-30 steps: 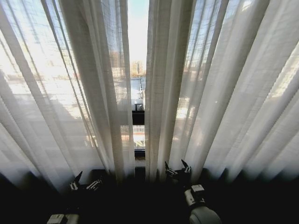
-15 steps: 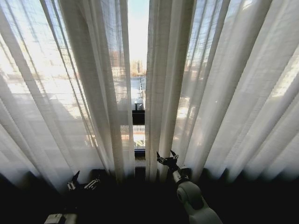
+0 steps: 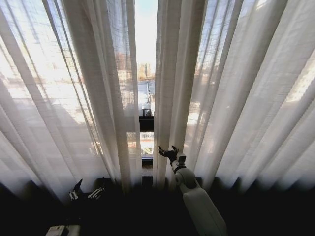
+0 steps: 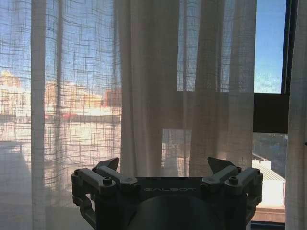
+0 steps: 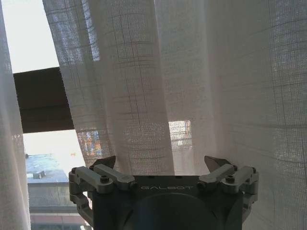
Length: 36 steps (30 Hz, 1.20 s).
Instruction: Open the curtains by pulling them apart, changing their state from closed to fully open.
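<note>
I am looking at the curtains [image 3: 98, 98] hanging nearly closed across the window, with only a narrow slit of open glass between the two halves near the middle of the head view. So the job is barely begun: both halves are hanging where closed drapes hang, and almost all of the pulling apart is left to do.

I am reaching with the right gripper [image 3: 168, 150] up toward the inner edge of the right curtain half [image 3: 236, 98], just beside the slit. Its fingers are spread wide and are gripping nothing. In the right wrist view the right gripper [image 5: 163, 164] is facing the pleated folds close in front of it, with cloth between the two tips' lines, but I am not able to say whether the tips are touching the fabric. The dark window frame bar [image 5: 41, 100] is showing through the gap to one side.

The left gripper [image 3: 87, 191] is sitting low in the dark strip below the left curtain half, its fingers also spread wide and empty. In the left wrist view the left gripper [image 4: 163, 166] is pointing at the left half's folds, which are hanging a little way off, with the slit and the frame at the view's edge.

I am judging the first grasp as not yet made on either side.
</note>
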{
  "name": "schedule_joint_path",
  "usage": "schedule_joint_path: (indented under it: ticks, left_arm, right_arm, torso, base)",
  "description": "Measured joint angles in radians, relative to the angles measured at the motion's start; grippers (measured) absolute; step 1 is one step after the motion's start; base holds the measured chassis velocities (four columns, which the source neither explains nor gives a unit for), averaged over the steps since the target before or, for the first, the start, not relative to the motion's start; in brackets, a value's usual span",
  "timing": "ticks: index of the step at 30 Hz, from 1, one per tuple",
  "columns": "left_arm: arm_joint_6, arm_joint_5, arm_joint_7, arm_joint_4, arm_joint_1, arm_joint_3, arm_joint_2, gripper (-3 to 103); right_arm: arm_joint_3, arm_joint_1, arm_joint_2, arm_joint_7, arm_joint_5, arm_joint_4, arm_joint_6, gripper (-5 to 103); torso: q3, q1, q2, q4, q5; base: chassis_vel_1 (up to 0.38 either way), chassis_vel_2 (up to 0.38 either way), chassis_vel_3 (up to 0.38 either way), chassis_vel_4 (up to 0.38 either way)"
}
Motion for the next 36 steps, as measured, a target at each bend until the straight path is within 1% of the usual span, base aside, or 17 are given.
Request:
schedule_joint_path:
  ticks: [4,5,7,9,12,14,15,18,19,20,21,22,24,28,30,33,36]
  left_arm:
    - [0.001,0.0,0.0,-0.001,-0.005,0.004,0.001,100]
    - [0.001,0.0,0.0,-0.001,-0.006,0.005,0.0,100]
    - [0.001,0.0,0.0,-0.001,-0.006,0.005,-0.001,100]
    - [0.0,0.0,0.0,-0.002,-0.005,0.005,-0.001,100]
    - [-0.001,0.0,0.0,-0.004,-0.004,0.005,0.0,100]
    - [-0.001,0.0,-0.001,-0.005,-0.006,0.006,-0.001,100]
    - [-0.001,0.0,-0.001,-0.005,-0.006,0.006,-0.001,100]
    - [-0.001,-0.002,-0.001,-0.005,-0.009,0.008,-0.006,100]
    - [-0.001,-0.002,-0.001,-0.005,-0.009,0.008,-0.006,100]
    - [-0.001,-0.002,-0.001,-0.005,-0.009,0.008,-0.007,100]
    - [-0.001,-0.002,-0.001,-0.005,-0.009,0.008,-0.007,100]
    - [-0.002,-0.002,-0.001,-0.007,-0.007,0.008,-0.007,100]
    - [-0.003,-0.003,-0.001,-0.009,-0.005,0.007,-0.007,100]
    - [-0.005,-0.006,-0.001,-0.015,0.0,0.004,-0.01,100]
    - [-0.006,-0.006,-0.001,-0.015,0.001,0.004,-0.012,100]
    - [-0.006,-0.006,-0.001,-0.015,0.005,0.005,-0.019,100]
    - [-0.006,-0.006,-0.001,-0.015,0.005,0.007,-0.02,100]
  right_arm:
    - [0.0,0.025,0.013,0.0,-0.01,-0.025,0.006,100]
    - [0.0,0.038,0.021,0.0,-0.021,-0.041,0.016,103]
    - [0.002,0.048,0.031,0.002,-0.035,-0.058,0.028,100]
    - [0.005,0.063,0.048,0.007,-0.051,-0.077,0.041,90]
    - [0.006,0.073,0.059,0.016,-0.06,-0.089,0.048,85]
    - [0.006,0.077,0.061,0.021,-0.075,-0.093,0.054,74]
    - [0.006,0.077,0.061,0.021,-0.075,-0.093,0.054,74]
    - [0.002,0.077,0.049,0.024,-0.081,-0.084,0.058,58]
    - [0.002,0.077,0.049,0.024,-0.081,-0.084,0.058,58]
    - [0.002,0.076,0.047,0.024,-0.081,-0.081,0.058,52]
    - [0.002,0.075,0.046,0.025,-0.081,-0.077,0.058,52]
    - [0.001,0.074,0.044,0.026,-0.08,-0.071,0.058,42]
    - [0.0,0.073,0.044,0.026,-0.08,-0.068,0.058,42]
    - [0.0,0.073,0.048,0.028,-0.078,-0.065,0.058,20]
    - [-0.001,0.073,0.048,0.029,-0.077,-0.065,0.058,20]
    - [-0.001,0.071,0.044,0.034,-0.077,-0.061,0.059,4]
    - [0.0,0.07,0.039,0.038,-0.076,-0.059,0.06,1]
  torso:
    - [0.0,0.0,0.0,-0.0001,-0.0001]
    - [0.0,0.0,0.0,0.0,0.0]
    - [0.0,0.0,0.0,0.0,0.0]
    - [0.0,0.0,0.0,0.0001,0.0]
    - [0.0,0.0,0.0,0.0002,0.0]
    - [0.0,0.0,0.0,0.0001,0.0]
    - [0.0,0.0,0.0,0.0001,0.0]
    - [0.0,0.0,0.0,-0.0001,0.0]
    - [0.0,0.0,0.0,-0.0001,0.0]
    - [0.0,0.0,0.0,-0.0001,0.0]
    - [0.0,0.0,0.0,0.0,0.0]
    - [0.0,0.0,0.0,0.0,0.0]
    - [0.0,0.0,0.0,0.0,0.0]
    - [0.0,0.0,0.0,0.0,0.0001]
    - [0.0,0.0,0.0,0.0,0.0001]
    - [0.0,0.0,0.0,0.0001,0.0001]
    - [0.0,0.0,0.0,0.0001,0.0001]
  base:
    - [0.0,0.0,0.0,0.0]
    - [0.0,0.0,0.0,0.0]
    - [0.0,0.0,0.0,0.0]
    - [0.0,0.0,0.0,0.0]
    - [0.0,0.0,0.0,0.0]
    - [0.0,0.0,0.0,0.0]
    - [0.0,0.0,0.0,0.0]
    - [0.0,0.0,0.0,0.0]
    - [0.0,0.0,0.0,0.0]
    - [0.0,0.0,0.0,0.0]
    - [0.0,0.0,0.0,0.0]
    - [0.0,0.0,0.0,0.0]
    - [0.0,0.0,0.0,0.0]
    - [0.0,0.0,0.0,0.0]
    - [0.0,0.0,0.0,0.0]
    - [0.0,0.0,0.0,0.0]
    - [0.0,0.0,0.0,0.0]
